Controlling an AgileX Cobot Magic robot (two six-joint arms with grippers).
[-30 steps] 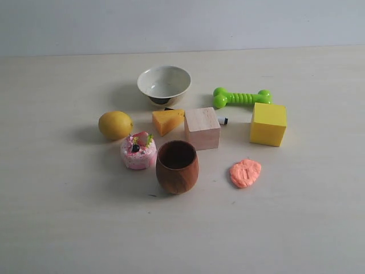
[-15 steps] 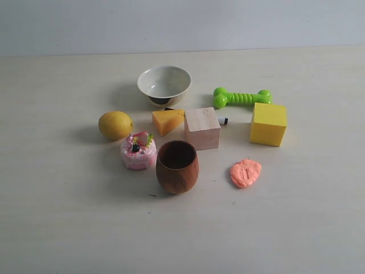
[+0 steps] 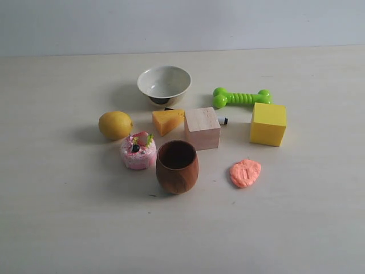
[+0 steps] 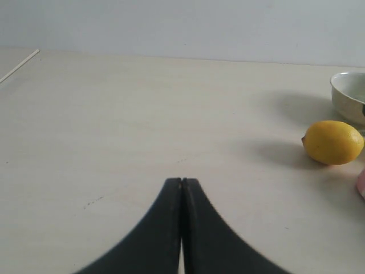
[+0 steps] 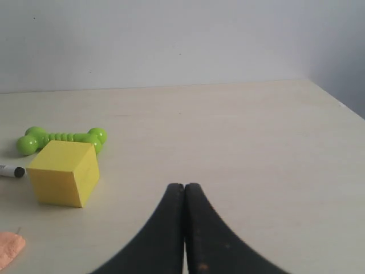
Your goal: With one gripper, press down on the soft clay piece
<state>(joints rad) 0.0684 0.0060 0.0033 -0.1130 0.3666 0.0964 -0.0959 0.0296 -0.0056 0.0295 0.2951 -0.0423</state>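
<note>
The soft clay piece is a flat salmon-orange blob lying on the table to the right of the wooden cup and in front of the yellow cube. An edge of the clay shows in the right wrist view. Neither arm appears in the exterior view. My right gripper is shut with nothing in it, well away from the clay. My left gripper is shut and empty over bare table, with the lemon off to one side.
Around the cup stand a pink toy cake, a lemon, a cheese wedge, a wooden cube, a white bowl, a green toy bone and a small marker.
</note>
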